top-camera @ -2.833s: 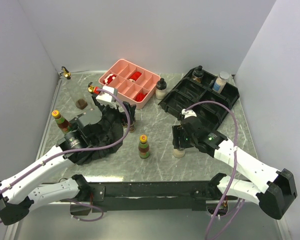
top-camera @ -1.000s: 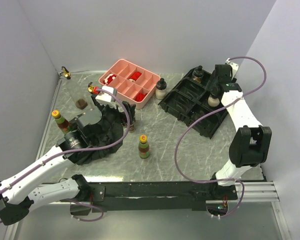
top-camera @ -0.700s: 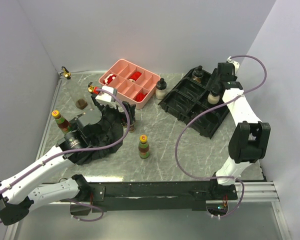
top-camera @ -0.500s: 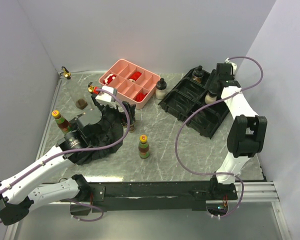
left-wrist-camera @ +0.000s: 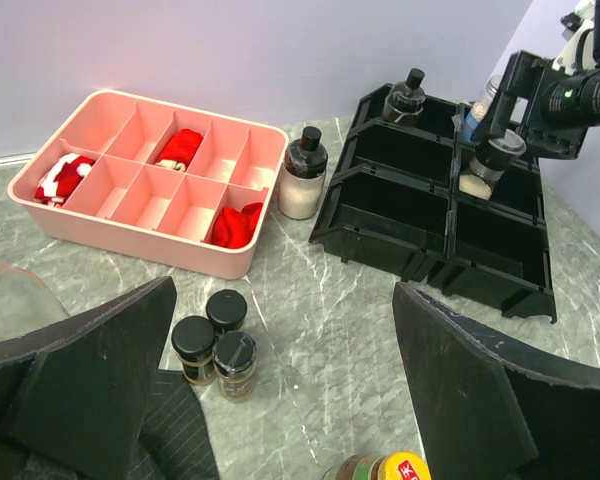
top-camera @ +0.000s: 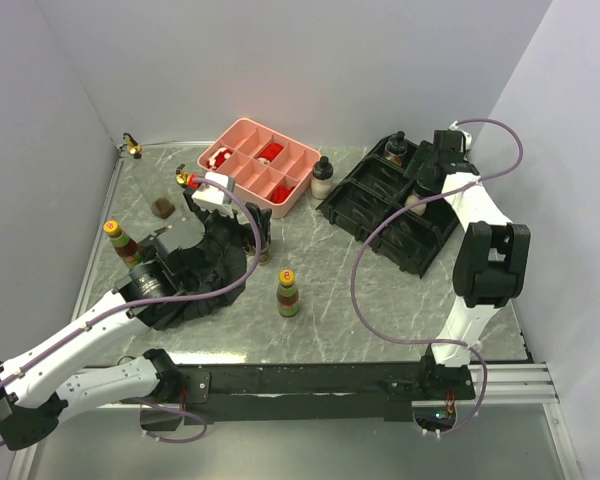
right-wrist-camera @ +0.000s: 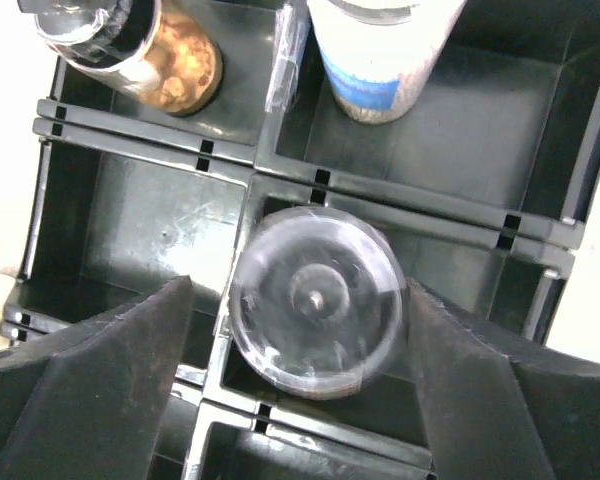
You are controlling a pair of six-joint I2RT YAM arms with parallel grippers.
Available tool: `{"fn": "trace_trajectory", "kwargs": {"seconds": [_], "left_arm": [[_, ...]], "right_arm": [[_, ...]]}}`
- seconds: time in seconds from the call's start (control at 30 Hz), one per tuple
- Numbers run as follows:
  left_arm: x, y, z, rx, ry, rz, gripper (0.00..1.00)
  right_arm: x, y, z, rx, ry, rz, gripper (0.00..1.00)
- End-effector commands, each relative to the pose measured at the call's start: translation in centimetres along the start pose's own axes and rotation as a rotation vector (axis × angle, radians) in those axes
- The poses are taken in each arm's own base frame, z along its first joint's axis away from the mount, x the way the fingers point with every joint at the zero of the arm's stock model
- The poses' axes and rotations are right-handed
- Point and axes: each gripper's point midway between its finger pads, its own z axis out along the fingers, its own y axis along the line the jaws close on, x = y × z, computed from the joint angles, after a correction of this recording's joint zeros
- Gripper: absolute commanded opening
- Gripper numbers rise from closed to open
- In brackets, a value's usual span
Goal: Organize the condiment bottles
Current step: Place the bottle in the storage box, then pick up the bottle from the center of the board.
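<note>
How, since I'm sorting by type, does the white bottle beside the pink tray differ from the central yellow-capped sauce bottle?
The white bottle has a black cap and pale contents; the sauce bottle is darker. The white bottle stands by the pink tray; the sauce bottle alone. Both stand upright.

My left arm (top-camera: pixel 70 345) stretches from its base at the lower left diagonally toward the middle, held high. Its wrist is level, and the left claw (left-wrist-camera: pixel 283 300) faces forward with both fingers spread as wide as they go. My right arm (top-camera: pixel 475 215) rises steeply from its base at the lower right and folds at the elbow to reach the far right corner, where the right claw (right-wrist-camera: pixel 300 290) points down at a slant with its fingers parted.
</note>
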Motion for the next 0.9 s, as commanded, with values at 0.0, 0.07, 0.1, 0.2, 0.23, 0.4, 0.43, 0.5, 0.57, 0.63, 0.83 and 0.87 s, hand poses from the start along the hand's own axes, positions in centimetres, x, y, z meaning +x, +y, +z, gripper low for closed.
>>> {"fn": "trace_trajectory", "kwargs": {"seconds": [0.0, 0.07, 0.1, 0.2, 0.23, 0.4, 0.43, 0.5, 0.57, 0.63, 0.83, 0.87], "left_arm": [[-0.9, -0.1, 0.1, -0.001, -0.034, -0.011, 0.96], [-0.9, -0.1, 0.1, -0.001, -0.033, -0.008, 0.97], [-0.9, -0.1, 0.1, -0.004, -0.035, -0.009, 0.96], [-1.1, 0.0, 0.1, -0.005, -0.039, -0.011, 0.97], [-1.0, 0.0, 0.1, -0.007, -0.038, -0.011, 0.96], [-1.1, 0.1, 0.1, -0.011, -0.04, -0.008, 0.96], [-1.1, 0.1, 0.1, -0.01, -0.04, -0.008, 0.96], [-1.1, 0.0, 0.0, -0.006, -0.041, -0.008, 0.96], [-1.2, 0.0, 0.0, -0.004, -0.044, -0.008, 0.96], [-1.3, 0.1, -0.1, -0.005, -0.049, -0.01, 0.96], [-1.5, 0.2, -0.4, -0.001, -0.063, -0.014, 0.97], [-1.7, 0.2, -0.5, -0.002, -0.069, -0.015, 0.97]], "right_arm": [[-3.2, 1.1, -1.7, -0.062, -0.088, 0.004, 0.95], [-3.1, 1.0, -2.4, -0.065, -0.079, -0.004, 1.0], [-2.7, 0.8, -2.7, -0.062, -0.061, -0.016, 1.0], [-2.4, 0.8, -4.3, -0.072, -0.046, -0.018, 1.0], [-2.4, 0.7, -5.4, -0.086, -0.053, -0.016, 1.0], [-1.6, 1.5, -9.5, -0.161, -0.065, -0.013, 1.0], [-1.4, 1.8, -10.8, -0.189, -0.074, -0.017, 1.0], [-0.8, 2.9, -12.4, -0.235, -0.083, -0.037, 1.0], [0.6, 4.5, -14.6, -0.324, -0.077, -0.057, 1.0], [2.5, 6.3, -16.6, -0.404, -0.082, -0.088, 1.0], [9.7, 11.1, -21.3, -0.662, -0.042, -0.191, 0.99], [11.2, 12.7, -22.8, -0.748, -0.026, -0.227, 0.98]]}}
